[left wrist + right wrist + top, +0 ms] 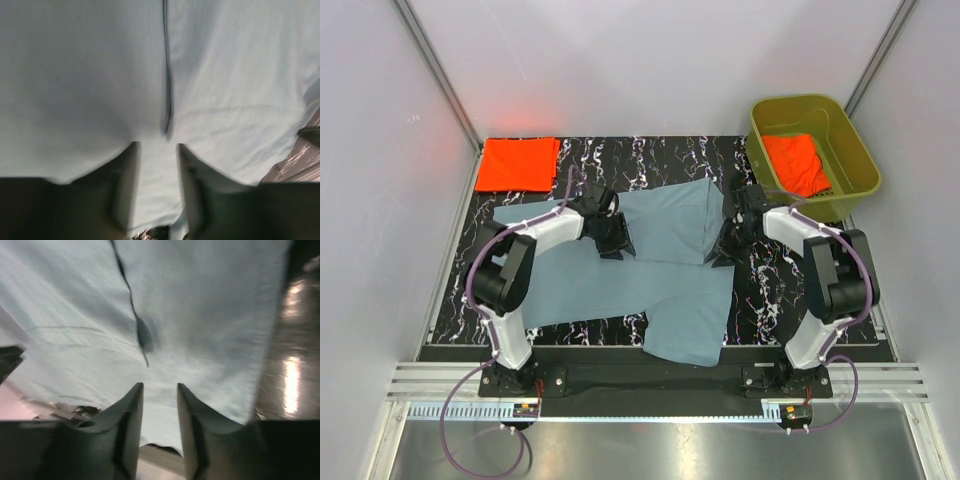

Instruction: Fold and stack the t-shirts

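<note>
The large dusty blue-grey t-shirt (665, 285) lies spread on the dark marbled table, with a folded-over panel between my two grippers. My left gripper (615, 240) sits at that panel's left edge, my right gripper (725, 250) at its right edge. In the left wrist view the left gripper (157, 146) stands open low over the blue-grey cloth (100, 75), with a seam running up from between the tips. The right gripper (160, 386) is open too, over the same cloth (200, 300) near its hem. An orange-red t-shirt (517, 163) lies folded at the back left.
An olive-green plastic tub (865, 165) stands at the back right with a crumpled orange-red t-shirt (798, 165) in it. White walls enclose the table on three sides. The shirt's lower part hangs toward the table's front edge (650, 350).
</note>
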Controlling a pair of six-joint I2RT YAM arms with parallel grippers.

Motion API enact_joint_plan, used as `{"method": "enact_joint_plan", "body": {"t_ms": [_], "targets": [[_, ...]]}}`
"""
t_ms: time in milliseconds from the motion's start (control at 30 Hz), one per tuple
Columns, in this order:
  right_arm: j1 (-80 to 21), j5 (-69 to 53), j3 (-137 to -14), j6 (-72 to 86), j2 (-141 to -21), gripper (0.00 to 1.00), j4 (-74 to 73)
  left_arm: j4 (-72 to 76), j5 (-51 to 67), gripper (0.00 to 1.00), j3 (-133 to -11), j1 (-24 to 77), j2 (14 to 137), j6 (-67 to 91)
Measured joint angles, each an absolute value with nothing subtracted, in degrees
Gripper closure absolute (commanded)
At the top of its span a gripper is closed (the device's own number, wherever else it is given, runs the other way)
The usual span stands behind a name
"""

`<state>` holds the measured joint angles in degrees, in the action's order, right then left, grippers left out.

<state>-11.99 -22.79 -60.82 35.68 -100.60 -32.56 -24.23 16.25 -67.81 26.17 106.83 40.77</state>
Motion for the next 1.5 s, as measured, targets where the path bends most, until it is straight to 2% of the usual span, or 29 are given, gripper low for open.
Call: {"method": "enact_joint_plan", "body": {"t_ms": [33,100,267,367,433,467,567,600,700,933,1100,1267,1367,1500], "targets": [[-12.01,-20.47,-61.76,34.26,-99.26,0.44,-34.7,-25.89,15.59,0.46,-67.7,25.93,105.25,40.01],[-12.05,-15.59,-65.19,31.57,-97.71,0.39,-37.32,-28.21,14.13,0.42,-66.78,25.06,100.42,38.26],[-12.05,-6.63,-83.96,27.2,-101.84,0.35,-37.87,-32.27,11.84,0.41,-64.66,12.91,85.54,32.53],[-12.16,-3.4,-94.72,26.48,-108.18,0.35,-36.51,-32.73,10.35,0.5,-65.34,1.83,83.55,29.19],[-12.36,-1.37,-99.15,25.89,-112.22,0.37,-35.55,-33.47,9.41,0.52,-66.06,-2.98,85.49,27.09],[-12.47,-0.34,-101.25,25.56,-114.5,0.38,-35.7,-33.8,9.3,0.52,-66.5,-4.84,87.0,26.28],[-12.73,1.45,-104.95,24.29,-120.2,0.63,-35.11,-33.76,9.04,0.55,-67.51,-9.58,92.4,24.77],[-12.8,1.69,-105.71,23.94,-121.8,0.75,-35.0,-33.47,8.99,0.55,-67.57,-10.79,93.95,24.51],[-12.99,2.15,-106.89,23.62,-125.56,0.76,-34.94,-32.82,9.08,0.56,-67.83,-14.28,98.37,24.16],[-13.69,2.42,-109.65,23.2,-131.74,0.68,-35.14,-31.03,9.3,0.55,-70.22,-18.22,106.59,24.38],[-14.0,2.61,-115.57,23.2,-137.75,0.66,-35.14,-30.09,10.55,0.55,-73.71,-18.15,110.28,25.12],[-14.04,5.54,-126.5,22.31,-144.2,0.66,-38.02,-29.45,12.05,0.55,-77.45,-18.13,113.4,25.87],[-14.11,7.77,-135.09,20.86,-148.73,0.64,-41.3,-28.8,12.91,0.51,-78.87,-18.13,114.45,26.24],[-14.15,9.43,-140.29,19.11,-150.95,0.46,-44.51,-28.64,13.15,0.4,-78.87,-17.89,113.91,26.61]]}}
